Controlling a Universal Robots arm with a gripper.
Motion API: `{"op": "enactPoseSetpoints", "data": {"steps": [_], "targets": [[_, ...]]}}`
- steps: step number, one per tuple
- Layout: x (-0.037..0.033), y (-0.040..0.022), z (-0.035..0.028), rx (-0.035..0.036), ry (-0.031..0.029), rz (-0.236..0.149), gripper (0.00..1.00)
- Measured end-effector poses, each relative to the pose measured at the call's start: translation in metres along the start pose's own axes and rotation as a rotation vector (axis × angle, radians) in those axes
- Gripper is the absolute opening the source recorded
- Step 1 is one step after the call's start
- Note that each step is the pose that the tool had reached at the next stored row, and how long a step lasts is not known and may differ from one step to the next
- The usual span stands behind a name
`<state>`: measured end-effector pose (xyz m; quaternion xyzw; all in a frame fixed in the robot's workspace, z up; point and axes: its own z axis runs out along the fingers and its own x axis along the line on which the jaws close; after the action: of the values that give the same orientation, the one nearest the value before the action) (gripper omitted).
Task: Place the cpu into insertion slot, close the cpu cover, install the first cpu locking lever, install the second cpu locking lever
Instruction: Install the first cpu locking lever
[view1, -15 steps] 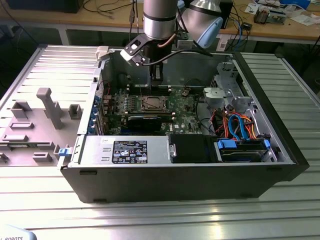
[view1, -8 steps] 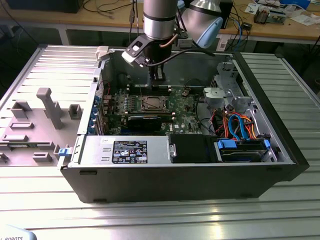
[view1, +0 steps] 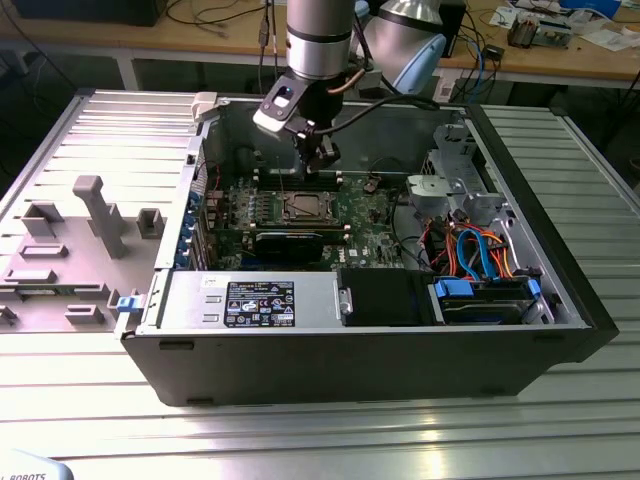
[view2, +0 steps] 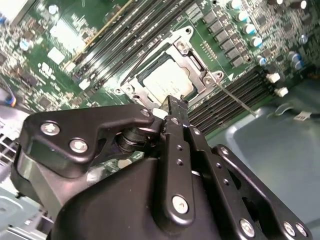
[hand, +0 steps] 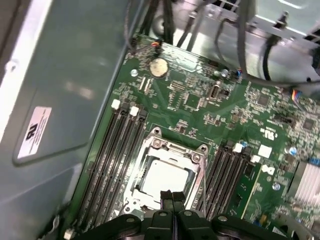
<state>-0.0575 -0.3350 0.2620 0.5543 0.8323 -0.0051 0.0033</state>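
The cpu (hand: 165, 176) (view2: 165, 80) lies flat in the insertion slot (view1: 303, 207), its dull silver top showing in both wrist views. The cpu cover (hand: 196, 161) (view2: 192, 60), a silver frame, lies down around the chip. A thin locking lever (view2: 236, 98) sticks up from one corner of the socket. My gripper (view1: 320, 160) (hand: 173, 196) (view2: 173, 106) hangs just above the socket's edge. Its black fingers are shut together with nothing between them.
The green motherboard (hand: 200, 100) lies inside an open black computer case (view1: 400, 360). Black memory slots (hand: 112, 150) flank the socket on both sides. A drive cage with blue and orange cables (view1: 480, 250) fills the exterior view's right. The case wall (hand: 60, 100) stands close by.
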Motion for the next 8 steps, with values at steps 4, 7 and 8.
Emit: {"op": "enactPoseSetpoints", "data": {"steps": [4,7,8], "targets": [[0.0000,0.0000,0.0000,-0.0009,-0.0003,-0.075,0.11],[0.0000,0.0000,0.0000,-0.0016,-0.0008,-0.152,0.11],[0.0000,0.0000,0.0000,-0.0018,-0.0010,-0.172,0.11]]}}
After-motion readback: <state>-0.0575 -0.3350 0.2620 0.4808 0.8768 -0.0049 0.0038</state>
